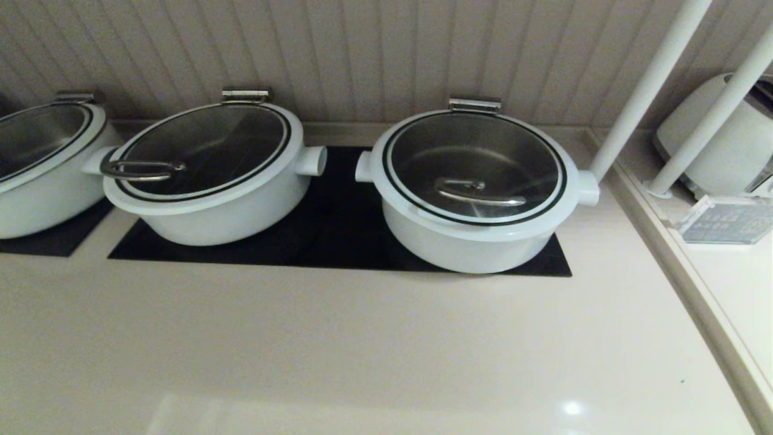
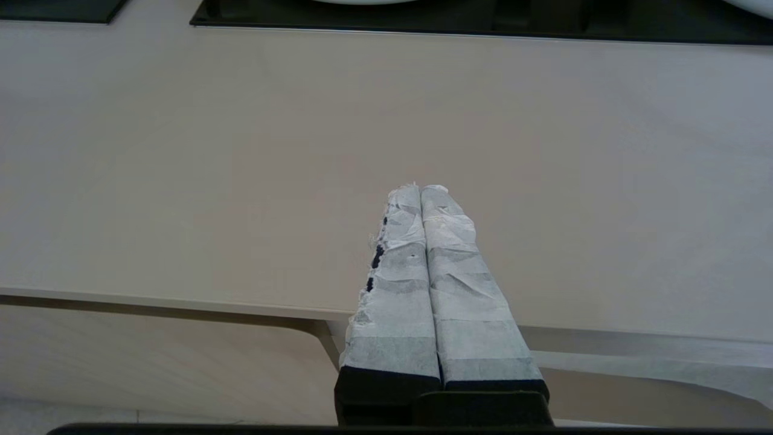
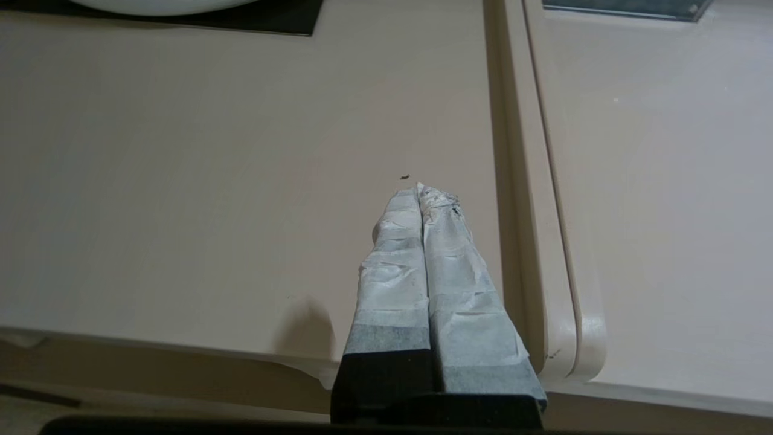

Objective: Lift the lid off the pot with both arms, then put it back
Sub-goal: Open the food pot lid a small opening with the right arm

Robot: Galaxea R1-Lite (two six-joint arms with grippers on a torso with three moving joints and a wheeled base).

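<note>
Lid [image 1: 475,166] seated on pot [image 1: 471,241], untouched. Left gripper [image 2: 421,188] and right gripper [image 3: 419,188] pressed closed, empty, above the counter's [image 1: 362,338] near edge, presumably parked pre-approach.

The left hand [image 2: 421,188] and the right hand [image 3: 418,188], both with white-taped black fingers, are pressed closed, each hovering low and empty.
</note>
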